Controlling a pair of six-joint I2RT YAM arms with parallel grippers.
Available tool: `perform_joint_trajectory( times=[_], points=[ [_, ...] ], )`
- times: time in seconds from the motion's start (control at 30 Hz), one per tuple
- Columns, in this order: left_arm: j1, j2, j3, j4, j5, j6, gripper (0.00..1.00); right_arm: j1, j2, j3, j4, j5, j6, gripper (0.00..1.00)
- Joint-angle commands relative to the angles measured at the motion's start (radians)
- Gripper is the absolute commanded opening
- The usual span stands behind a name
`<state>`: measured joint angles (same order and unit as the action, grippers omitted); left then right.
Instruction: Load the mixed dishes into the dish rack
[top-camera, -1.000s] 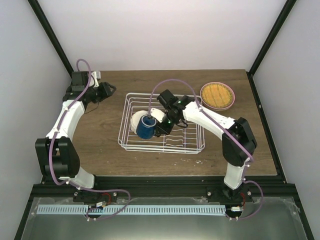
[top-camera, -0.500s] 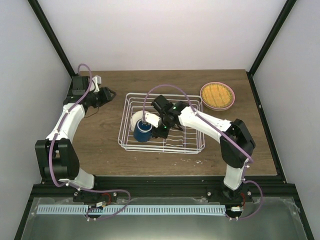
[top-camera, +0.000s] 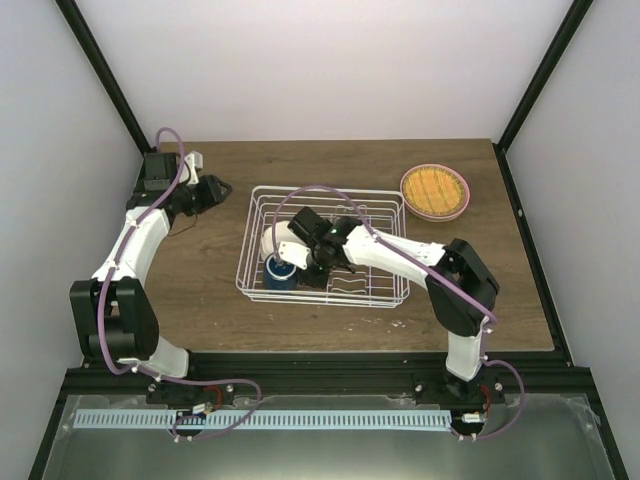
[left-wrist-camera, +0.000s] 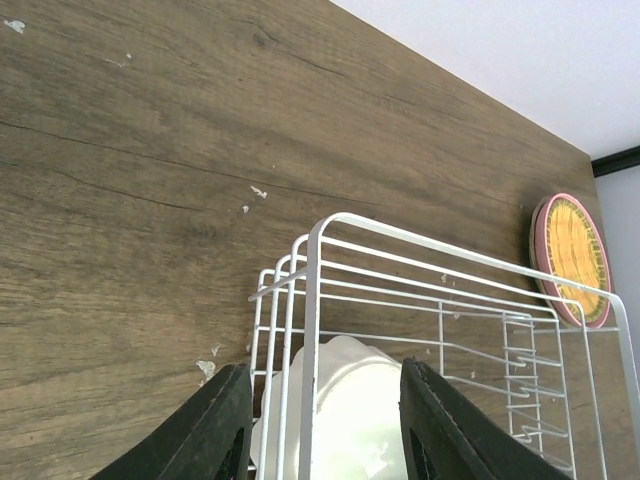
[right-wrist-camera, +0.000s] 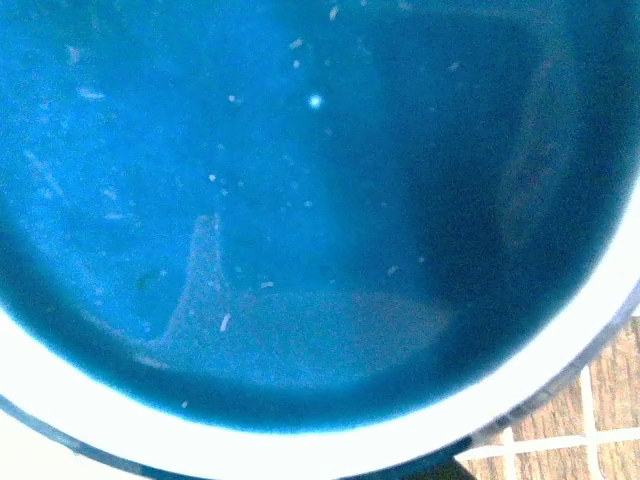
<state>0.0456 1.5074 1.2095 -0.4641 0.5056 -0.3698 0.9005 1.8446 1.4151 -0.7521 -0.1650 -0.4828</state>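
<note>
Top view: the right claw (top-camera: 296, 262) was clamped on the blue mug (top-camera: 279, 274). The mug sat low in the rack (top-camera: 370, 302), toward its 8 o'clock corner, with the white bowl (top-camera: 272, 240) just beside it at 12 o'clock. From that claw the mug lay at 8 o'clock, and the right arm was by far the nearer. The left claw (top-camera: 212, 190) hung over the counter (top-camera: 200, 290), at 10 o'clock of the rack. The plates (top-camera: 435, 192) lay outside the rack at 2 o'clock. A second earlier the mug had been higher and nearer the rack's middle.

Left wrist view: the claw's fingers stood apart, empty, with the bowl behind the rack's wires.

Right wrist view: the mug's inside filled the view, mouth toward the camera. Whether its base touched the rack floor could not be told.
</note>
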Motion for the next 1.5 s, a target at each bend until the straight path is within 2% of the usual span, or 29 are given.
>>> perform_joint_trajectory(
  times=[0.0, 0.23, 0.37, 0.57, 0.87, 1.07, 1.2, 1.47],
  points=[
    [0.007, -0.007, 0.008, -0.015, 0.011, 0.024, 0.42, 0.024, 0.048, 0.046, 0.023, 0.032, -0.031, 0.01],
    [0.010, -0.003, 0.007, -0.021, 0.014, 0.026, 0.42, 0.029, 0.106, 0.102, 0.021, 0.063, -0.040, 0.02],
    [0.011, 0.000, 0.008, -0.022, 0.016, 0.026, 0.41, 0.032, 0.130, 0.136, 0.012, 0.067, -0.031, 0.06],
    [0.013, 0.011, 0.017, -0.023, 0.019, 0.023, 0.41, 0.038, 0.115, 0.127, 0.013, 0.077, -0.012, 0.34],
    [0.013, 0.031, 0.042, -0.027, 0.026, 0.022, 0.41, 0.050, 0.027, 0.077, 0.001, 0.116, 0.012, 0.55],
    [0.013, 0.034, 0.044, -0.028, 0.024, 0.020, 0.41, 0.049, -0.042, 0.036, -0.059, 0.172, 0.055, 0.62],
    [0.013, 0.039, 0.055, -0.022, 0.029, 0.015, 0.41, 0.044, -0.096, -0.002, -0.067, 0.192, 0.093, 0.64],
    [0.013, 0.061, 0.082, -0.019, 0.030, 0.009, 0.41, -0.080, -0.196, -0.013, -0.036, 0.130, 0.171, 0.69]
  ],
)
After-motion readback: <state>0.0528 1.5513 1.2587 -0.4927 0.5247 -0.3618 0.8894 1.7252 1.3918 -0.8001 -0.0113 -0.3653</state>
